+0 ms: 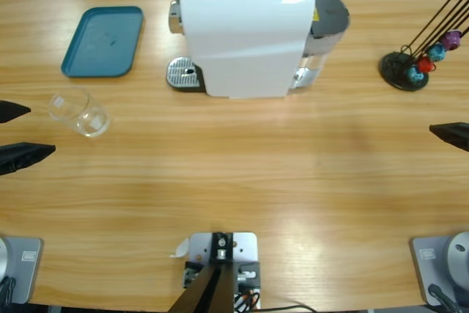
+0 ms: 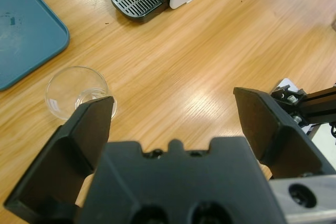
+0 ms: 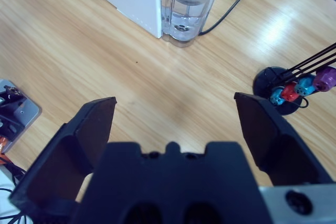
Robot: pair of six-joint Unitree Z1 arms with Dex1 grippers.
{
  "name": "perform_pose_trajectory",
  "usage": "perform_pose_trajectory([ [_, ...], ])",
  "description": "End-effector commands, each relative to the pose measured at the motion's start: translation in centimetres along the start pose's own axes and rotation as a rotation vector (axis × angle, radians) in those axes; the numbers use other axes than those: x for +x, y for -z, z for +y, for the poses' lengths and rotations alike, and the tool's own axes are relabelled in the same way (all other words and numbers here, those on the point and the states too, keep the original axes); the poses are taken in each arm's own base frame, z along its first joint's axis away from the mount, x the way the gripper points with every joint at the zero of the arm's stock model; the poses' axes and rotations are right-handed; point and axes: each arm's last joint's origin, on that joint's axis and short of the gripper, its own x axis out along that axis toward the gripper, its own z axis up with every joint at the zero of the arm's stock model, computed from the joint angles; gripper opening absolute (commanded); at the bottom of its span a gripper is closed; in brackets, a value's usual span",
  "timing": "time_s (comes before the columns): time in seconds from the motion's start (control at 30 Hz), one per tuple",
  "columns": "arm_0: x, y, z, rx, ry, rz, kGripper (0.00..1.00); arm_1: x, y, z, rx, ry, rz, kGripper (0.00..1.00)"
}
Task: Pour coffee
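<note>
I have the left gripper (image 2: 173,116) with its jaws spread wide and nothing between them, hovering over the table's left edge; in the high view only its two black tips (image 1: 18,137) poke in from that side. Just past one jaw sits the clear glass tumbler (image 1: 78,113), upright on the wooden table (image 1: 234,181) near the left edge, apart from the gripper. I can't make out any coffee in it from either view; the glass (image 2: 76,92) looks clear to the bottom.

Beyond the tumbler, towards the far left corner, lies a teal tray (image 1: 102,41). The white capsule coffee machine (image 1: 242,34) stands at the far edge near the middle, its perforated drip tray (image 1: 183,73) facing the teal tray's side and its clear water tank (image 3: 186,6) on the opposite side.

My right gripper (image 3: 173,116) is likewise wide open and holding nothing, at the table's right edge. A black capsule stand (image 1: 405,70) with coloured capsules (image 3: 299,86) sits near the far right corner.
</note>
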Motion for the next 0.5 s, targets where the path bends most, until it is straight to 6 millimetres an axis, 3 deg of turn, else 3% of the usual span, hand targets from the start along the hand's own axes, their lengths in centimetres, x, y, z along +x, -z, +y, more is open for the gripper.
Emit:
perform_pose_trajectory([
  [0.03,0.8,-0.1,0.1,-0.015,-0.005,0.037,1.000,1.3,0.3,0.2,-0.023,0.005,0.060,1.000],
  [0.33,1.0,-0.4,0.4,-0.088,-0.066,0.035,1.000,0.7,0.7,-0.2,-0.013,0.067,0.046,1.000],
  [0.43,0.6,-1.7,0.4,-0.086,-0.078,0.002,1.000,0.7,0.6,-0.2,-0.014,0.065,0.049,1.000],
  [0.5,0.7,-3.9,0.4,-0.076,-0.082,-0.026,1.000,0.7,0.7,-0.2,-0.015,0.063,0.048,1.000],
])
